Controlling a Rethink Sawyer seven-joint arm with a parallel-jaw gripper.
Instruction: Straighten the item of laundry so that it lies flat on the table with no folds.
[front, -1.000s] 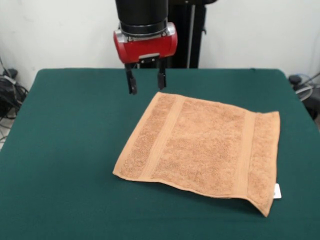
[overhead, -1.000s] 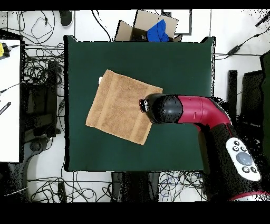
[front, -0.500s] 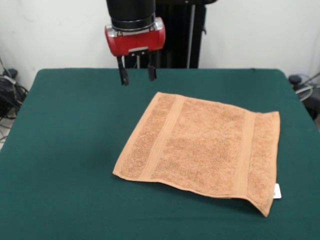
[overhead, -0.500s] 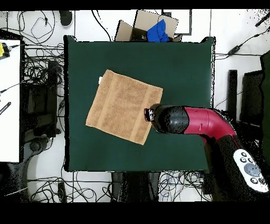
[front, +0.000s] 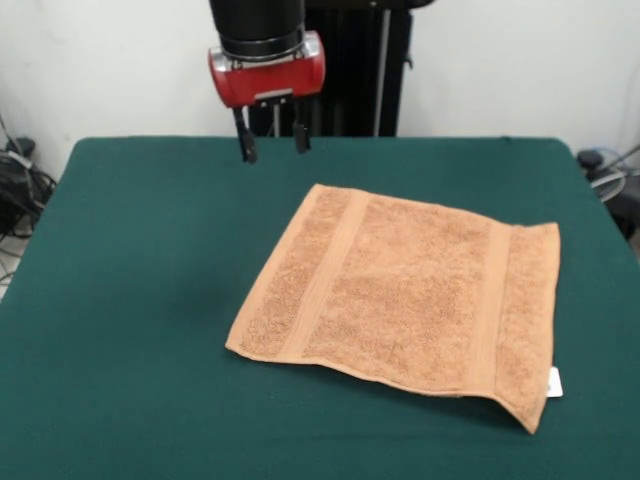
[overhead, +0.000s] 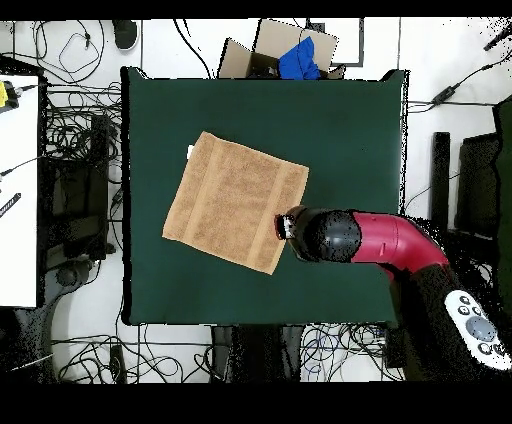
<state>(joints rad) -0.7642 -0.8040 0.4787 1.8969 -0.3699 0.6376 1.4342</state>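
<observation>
Around the tabletop (overhead: 340, 120) the floor is strewn with black cables (overhead: 80, 130), a cardboard box (overhead: 262, 50) with a blue cloth (overhead: 300, 60) in it stands just past one edge, and a white desk (overhead: 18, 190) runs along another side; nothing lies on the green surface besides the towel. The red and black arm (overhead: 390, 242) reaches in over the tabletop from one corner, its wrist pointing straight down, and the pincer (front: 271, 142) hangs in the air above the towel's left edge, partway along, its two dark fingers (front: 245, 146) parted with nothing between them. The towel (front: 405, 295) lies spread out at the middle of the tabletop, turned at a slant to the edges, its two woven bands running across it, a small white tag (front: 554, 382) at its near right corner, where the edge lifts slightly.
</observation>
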